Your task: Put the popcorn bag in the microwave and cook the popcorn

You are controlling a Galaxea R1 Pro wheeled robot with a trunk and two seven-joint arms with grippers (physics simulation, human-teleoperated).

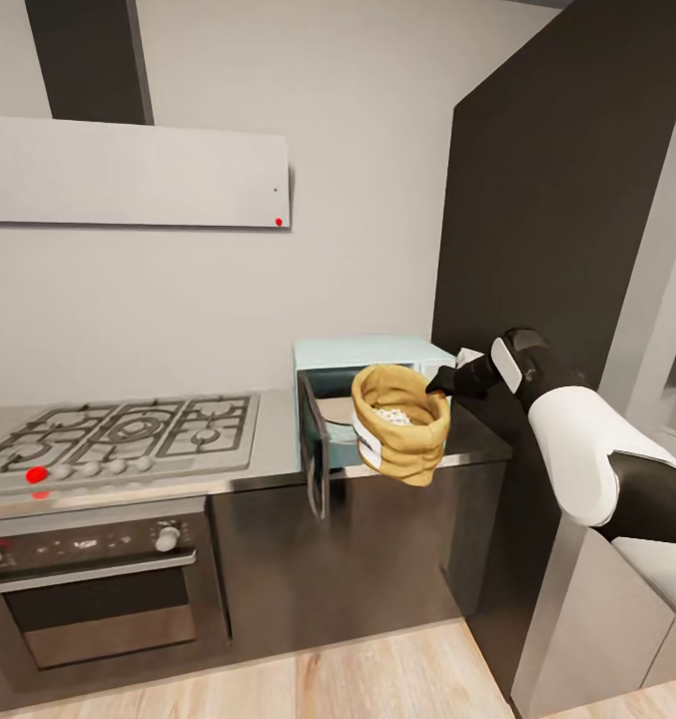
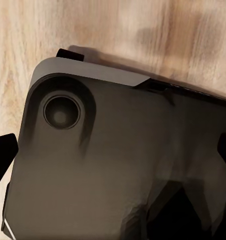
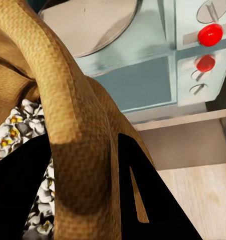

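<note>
Head view — right end effector (image 1: 445,381) clamped on popcorn bag (image 1: 399,423) rim, before the open microwave (image 1: 372,361) — gas hob (image 1: 118,435) alongside.

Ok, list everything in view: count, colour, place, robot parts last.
popcorn bag: one, tan, held before the open microwave
popcorn: a heap, whitish, inside the bag
microwave: one, pale blue, door open, on the countertop
countertop: one, grey steel
gas hob: one, steel, left of the microwave
oven: one, steel, below the hob
hood: one, white, on the wall
right gripper: one, black, shut on the bag's rim
left gripper: one, black fingers apart, over the robot's dark base
</note>
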